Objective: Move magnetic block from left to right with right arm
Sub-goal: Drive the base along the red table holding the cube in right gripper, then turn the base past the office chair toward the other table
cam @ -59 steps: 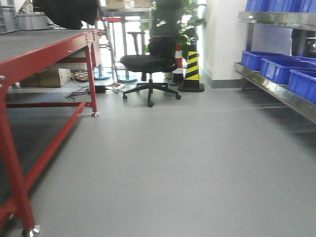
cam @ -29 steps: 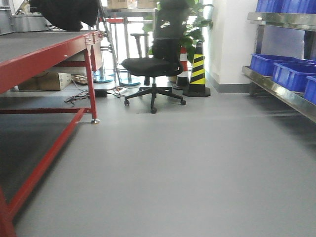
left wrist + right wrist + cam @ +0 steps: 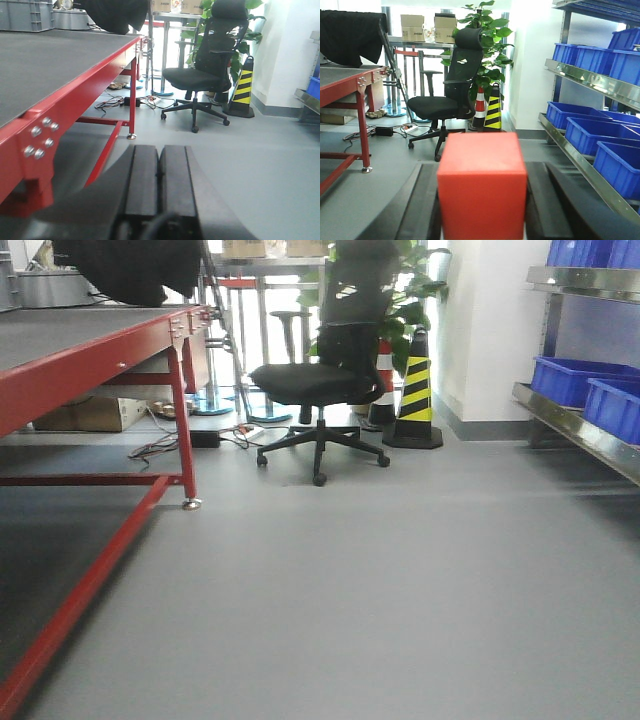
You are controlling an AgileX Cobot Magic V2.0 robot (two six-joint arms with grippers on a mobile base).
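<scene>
The magnetic block [image 3: 482,182], a plain red cube, fills the lower middle of the right wrist view. My right gripper [image 3: 482,172] is shut on it, one black finger pressed to each side face. In the left wrist view my left gripper [image 3: 159,162] is shut with nothing in it, its two black pads touching. It hangs beside the red table [image 3: 75,80], higher than the tabletop. Neither gripper nor the block shows in the front view.
A red-framed table [image 3: 90,355] with a dark top runs along the left. A black office chair [image 3: 318,380] and a striped cone [image 3: 415,390] stand ahead. Steel shelving with blue bins [image 3: 580,125] lines the right. Cables [image 3: 165,445] lie under the table.
The front view has shifted: the chair and cone have slid rightward and lower in the picture, and less of the blue bins shows at the right.
</scene>
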